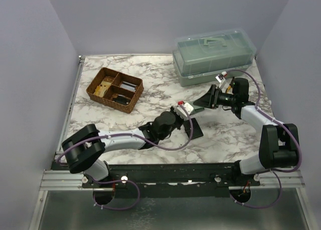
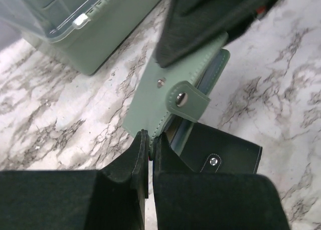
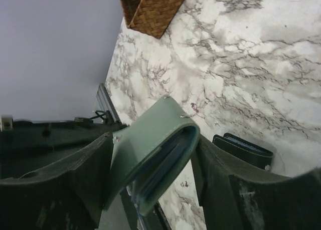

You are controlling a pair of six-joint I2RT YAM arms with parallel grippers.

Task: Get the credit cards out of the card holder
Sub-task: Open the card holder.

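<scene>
top external: the left hand (image 1: 186, 112) and the right hand (image 1: 200, 103) are meeting over the middle of the marbled bench (image 1: 225, 135), with the sage card holder (image 1: 196, 108) lying between their tips, mostly hidden by them. a black wallet (image 1: 193, 128) is lying on the bench just beside and nearer than the holder. a wicker basket (image 1: 98, 87) is sitting well apart at the far left, and a green lidded box (image 1: 213, 54) is standing at the far right.

left wrist: the left hand (image 2: 149, 140) is pinching the near edge of the card holder (image 2: 165, 99), its fingers pressed together on the cover. the holder is hanging tilted above the bench (image 2: 60, 120), its snap tab folded across the front. the right hand (image 2: 195, 39) is covering the holder's far end. the black wallet (image 2: 223, 155) is lying under the holder's near corner, and the box (image 2: 85, 44) is standing behind.

right wrist: the fingers of the right hand (image 3: 153, 155) are standing apart on either side of the card holder (image 3: 150, 125), which is leaning against one finger and sitting just beside the other; whether they are pressing on it cannot be told. the holder is gaping slightly, and bluish layers (image 3: 161, 171) are showing inside the fold; separate cards cannot be made out. the black wallet (image 3: 246, 146) is lying on the bench (image 3: 241, 64) below, and the basket (image 3: 155, 9) is sitting far off.
</scene>
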